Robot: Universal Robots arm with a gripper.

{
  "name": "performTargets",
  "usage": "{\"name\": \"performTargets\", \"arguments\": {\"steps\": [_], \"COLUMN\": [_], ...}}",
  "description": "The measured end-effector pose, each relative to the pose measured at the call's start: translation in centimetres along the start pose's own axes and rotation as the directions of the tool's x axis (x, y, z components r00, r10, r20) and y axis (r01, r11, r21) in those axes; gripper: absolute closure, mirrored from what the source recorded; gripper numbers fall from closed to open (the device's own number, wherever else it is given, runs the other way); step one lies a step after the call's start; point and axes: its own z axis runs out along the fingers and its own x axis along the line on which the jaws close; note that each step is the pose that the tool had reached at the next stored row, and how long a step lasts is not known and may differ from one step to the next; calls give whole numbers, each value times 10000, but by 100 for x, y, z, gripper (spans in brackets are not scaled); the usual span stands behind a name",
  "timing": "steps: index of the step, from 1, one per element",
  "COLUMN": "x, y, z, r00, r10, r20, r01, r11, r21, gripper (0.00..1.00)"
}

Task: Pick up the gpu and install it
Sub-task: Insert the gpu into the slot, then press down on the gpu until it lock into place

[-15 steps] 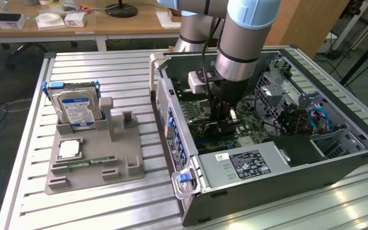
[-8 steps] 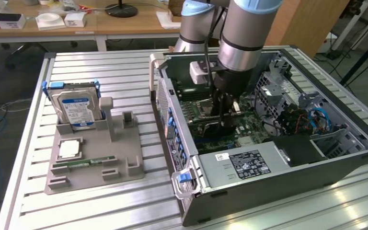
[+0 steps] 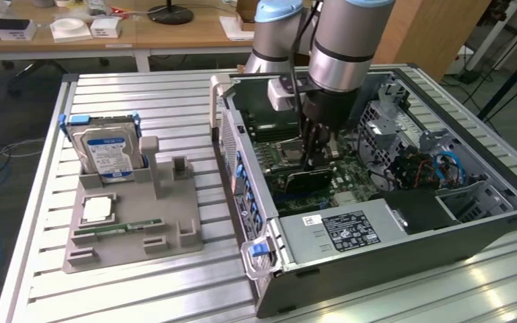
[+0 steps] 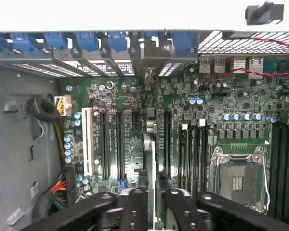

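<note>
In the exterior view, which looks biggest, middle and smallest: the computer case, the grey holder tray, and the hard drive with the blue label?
Largest to smallest, as they look in the exterior view:
1. computer case
2. grey holder tray
3. hard drive
No two look alike in size, so nearness to the camera does not change the order.

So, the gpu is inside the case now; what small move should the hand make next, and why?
Probably a short, straight push down. The gpu stands on edge directly under the hand, along the slots of the motherboard, and I cannot tell whether it is fully seated.
</note>
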Motion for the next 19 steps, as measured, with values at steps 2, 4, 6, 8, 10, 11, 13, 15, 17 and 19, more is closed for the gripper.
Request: {"name": "performTargets", "arguments": {"steps": [2, 4, 6, 8, 10, 11, 13, 15, 17, 19], "x": [0, 0, 0, 0, 0, 0, 0, 0, 0, 0], "y": [-1, -1, -1, -1, -2, -2, -1, -1, -2, -2], "z": [-35, -50, -50, -51, -51, -51, -51, -51, -51, -51], "r00": [10000, 10000, 10000, 10000, 10000, 10000, 10000, 10000, 10000, 10000], "r10": [0, 0, 0, 0, 0, -1, 0, 0, -1, -2], "r20": [-2, 2, 3, 1, 1, 1, 1, 1, -12, -16], "r01": [0, 0, 0, 0, 0, 1, 0, 0, 1, 2], "r11": [10000, 10000, 10000, 10000, 10000, 10000, 10000, 10000, 10000, 10000], "r21": [-1, 0, 0, -1, -1, -1, -1, -1, 0, -1], "gripper": [86, 89, 89, 89, 89, 89, 89, 89, 89, 89]}}
